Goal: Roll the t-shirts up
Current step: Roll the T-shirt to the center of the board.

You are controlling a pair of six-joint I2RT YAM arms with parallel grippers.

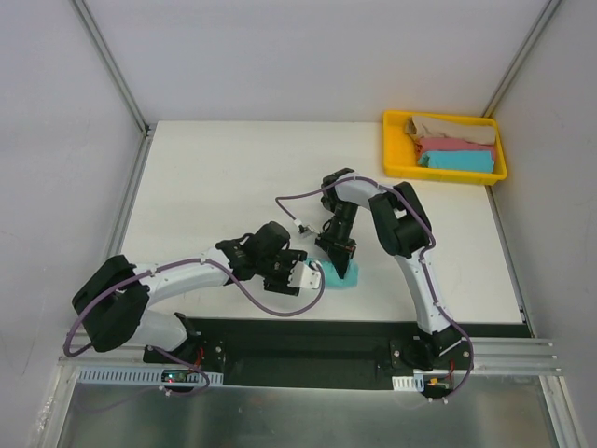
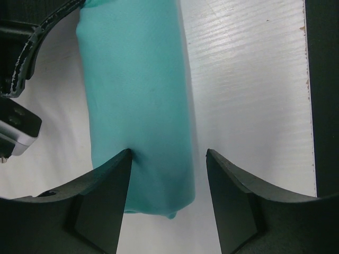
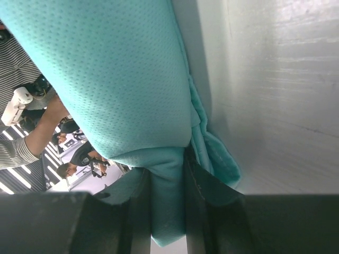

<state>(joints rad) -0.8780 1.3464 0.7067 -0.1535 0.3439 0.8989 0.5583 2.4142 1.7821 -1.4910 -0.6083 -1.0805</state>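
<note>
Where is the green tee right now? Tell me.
In the top view the rolled green tee lies on the table, front centre, between the hands: right hand pinching it, left hand open at its left end.

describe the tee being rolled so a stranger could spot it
On the white table, look near the front edge, about midway along. A sea-green t-shirt lies there rolled into a tube, one end pinched in the right hand. It is the only tee outside the far-corner yellow tray.
</note>
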